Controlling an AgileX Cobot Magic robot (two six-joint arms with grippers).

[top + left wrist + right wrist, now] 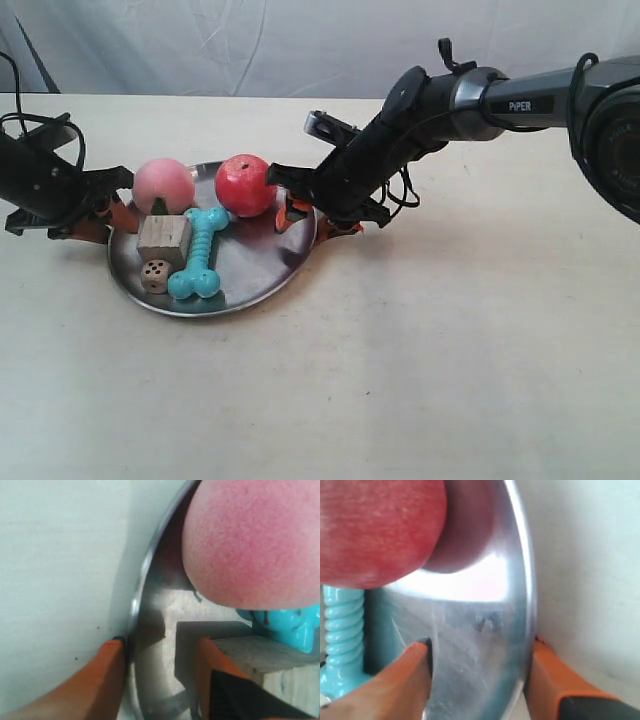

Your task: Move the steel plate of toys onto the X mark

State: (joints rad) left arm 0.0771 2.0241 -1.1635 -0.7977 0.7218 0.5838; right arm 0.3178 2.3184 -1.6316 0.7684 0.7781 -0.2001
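Cream table (pixel 450 380) – white cloth backdrop (pixel 250 45)

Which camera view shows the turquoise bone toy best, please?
The exterior view is best: the whole turquoise bone lies on the steel plate, beside the wooden cube. The left wrist view shows only one end of it; the right wrist view shows part of its ribbed shaft and one end.

The only readable lettering is "PiPER", white on a dark label on the forearm of the arm at the exterior view's right (pixel 530 105); the die's (pixel 155 273) dark pips are visible too.
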